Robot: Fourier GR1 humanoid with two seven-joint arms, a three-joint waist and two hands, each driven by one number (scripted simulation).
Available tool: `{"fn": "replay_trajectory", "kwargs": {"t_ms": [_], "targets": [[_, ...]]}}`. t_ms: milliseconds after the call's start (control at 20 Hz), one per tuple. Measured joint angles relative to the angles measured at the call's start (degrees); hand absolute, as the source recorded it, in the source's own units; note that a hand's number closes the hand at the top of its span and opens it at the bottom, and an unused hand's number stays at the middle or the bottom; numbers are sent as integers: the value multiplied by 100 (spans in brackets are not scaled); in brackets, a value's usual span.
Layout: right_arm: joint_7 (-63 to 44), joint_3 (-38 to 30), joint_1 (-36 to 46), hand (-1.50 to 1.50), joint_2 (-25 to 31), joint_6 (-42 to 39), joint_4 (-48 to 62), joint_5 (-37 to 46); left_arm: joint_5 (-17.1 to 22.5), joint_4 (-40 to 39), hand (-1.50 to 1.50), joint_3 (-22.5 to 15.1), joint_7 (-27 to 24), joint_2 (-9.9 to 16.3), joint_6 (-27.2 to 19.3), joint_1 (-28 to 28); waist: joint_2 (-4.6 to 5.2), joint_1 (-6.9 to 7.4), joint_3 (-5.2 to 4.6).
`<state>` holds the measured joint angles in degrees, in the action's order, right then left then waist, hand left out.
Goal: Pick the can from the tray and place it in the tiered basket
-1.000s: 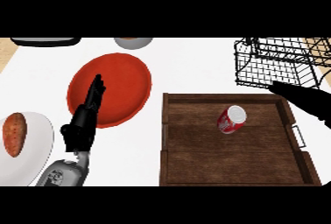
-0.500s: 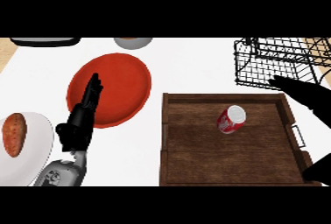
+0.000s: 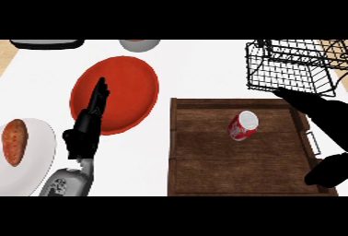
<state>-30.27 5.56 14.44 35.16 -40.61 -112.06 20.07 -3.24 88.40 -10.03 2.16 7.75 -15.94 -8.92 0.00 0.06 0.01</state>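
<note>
A red can (image 3: pixel 242 125) with a pale top stands upright on the floor of a dark wooden tray (image 3: pixel 204 175), in the tray's upper half, apart from its walls and touched by nothing. The tray sits on the white tabletop (image 3: pixel 197 69) at the view's lower right, with a small metal handle on its right side. Just beyond the tray's far right corner stands the black wire tiered basket (image 3: pixel 289 67). The right robot hand (image 3: pixel 326 117) comes in from the right edge over the tray's right side as a dark shape, its long fingers stretched straight toward the tray's far right corner and its thumb set lower and well apart, so the hand is spread and holds nothing; it is near the can but clear of it. The left robot hand (image 3: pixel 85 131) rests at the left with fingers straight and pressed together, pointing up over the edge of a red plate (image 3: pixel 125 87). A white plate (image 3: pixel 37 161) at the lower left carries a brown food item (image 3: pixel 14 142). A grey bowl (image 3: pixel 139 44) and a dark object (image 3: pixel 44 44) show partly at the top edge.
</note>
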Motion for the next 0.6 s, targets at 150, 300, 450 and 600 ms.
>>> {"fn": "replay_trajectory", "kwargs": {"t_ms": [150,300,450,600], "targets": [[305,-48,-34,-150,-146,-31,120,192,-62,116,0,28,67,-26,59,63,-1,3,0],[436,-44,-65,-150,-364,-58,176,397,-138,152,0,38,88,-120,78,112,-2,3,-1],[425,-154,-64,-150,-526,-235,116,424,-142,-37,0,176,-17,-173,156,23,-1,-4,-2],[351,-138,-35,-150,-742,-361,69,518,-166,22,0,228,-23,-201,233,76,-2,-1,-2]]}}
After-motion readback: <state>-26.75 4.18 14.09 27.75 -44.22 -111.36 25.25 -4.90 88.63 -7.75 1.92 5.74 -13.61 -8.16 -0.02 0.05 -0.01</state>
